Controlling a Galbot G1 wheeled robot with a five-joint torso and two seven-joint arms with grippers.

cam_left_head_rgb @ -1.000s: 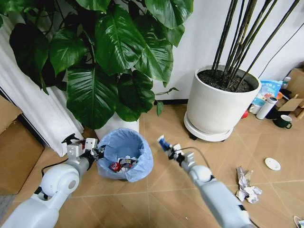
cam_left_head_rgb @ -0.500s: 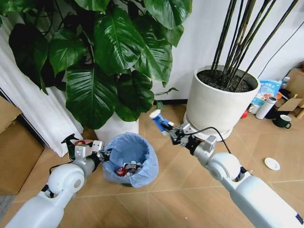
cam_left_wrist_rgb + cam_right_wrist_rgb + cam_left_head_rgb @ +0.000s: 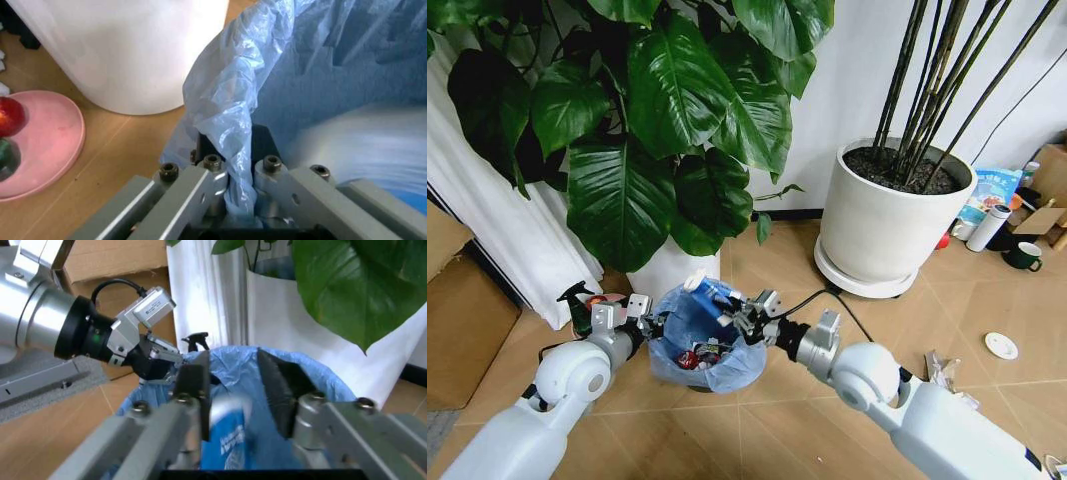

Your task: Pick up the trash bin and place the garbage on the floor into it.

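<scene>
1. Left gripper point(image 3: 649, 322) clamped tight on the rim of the small round dark trash bin lined with a crinkly light-blue plastic bag point(image 3: 695, 340), bag film pinched between its fingers point(image 3: 215, 181).
2. Right gripper point(image 3: 727, 310) over the bin mouth, jaws parted with a blue-and-white wrapper point(image 3: 223, 437) between them; contact unclear.
3. Red can and white wads point(image 3: 697, 355) inside the bin.
4. Tan herringbone wooden floor point(image 3: 777, 400); crumpled white paper point(image 3: 942, 372) lying well apart, large white plant pot point(image 3: 887, 215) behind.

No text, label or number can be read anywhere.
</scene>
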